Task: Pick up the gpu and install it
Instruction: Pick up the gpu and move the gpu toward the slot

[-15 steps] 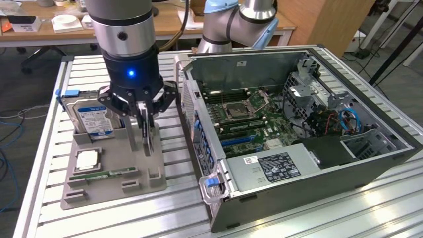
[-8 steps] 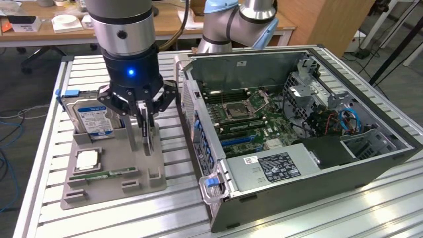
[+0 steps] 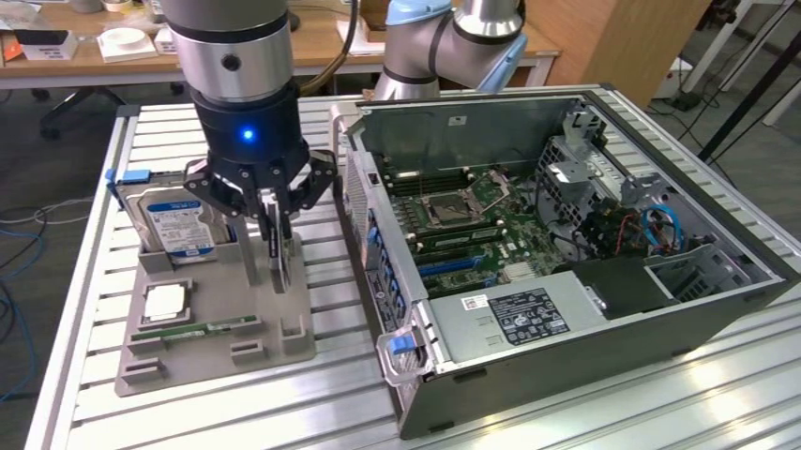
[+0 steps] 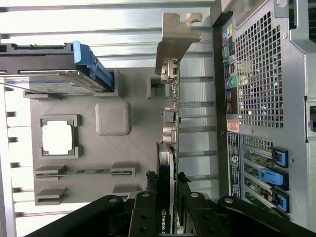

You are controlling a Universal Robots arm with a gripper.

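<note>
claw (image 3: 278,255): one, mine, pinching the gpu by both faces.
gpu (image 4: 170,118): one, upright on edge at the gray tray (image 3: 213,364), 9 o'clock of the computer case (image 3: 626,328) in the exterior view.
hard drive (image 3: 182,220): one, 10 o'clock of my claw.
processor (image 3: 165,302), memory stick (image 3: 201,328): one each.

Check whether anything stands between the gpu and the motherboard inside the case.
Yes: the perforated rear wall of the case stands between the gpu on the gray tray and the motherboard, open from above.

End of the gpu (image 4: 169,129) hidden inside the hand (image 4: 167,176); hard drive (image 4: 44,81) cut by frame edge
</note>
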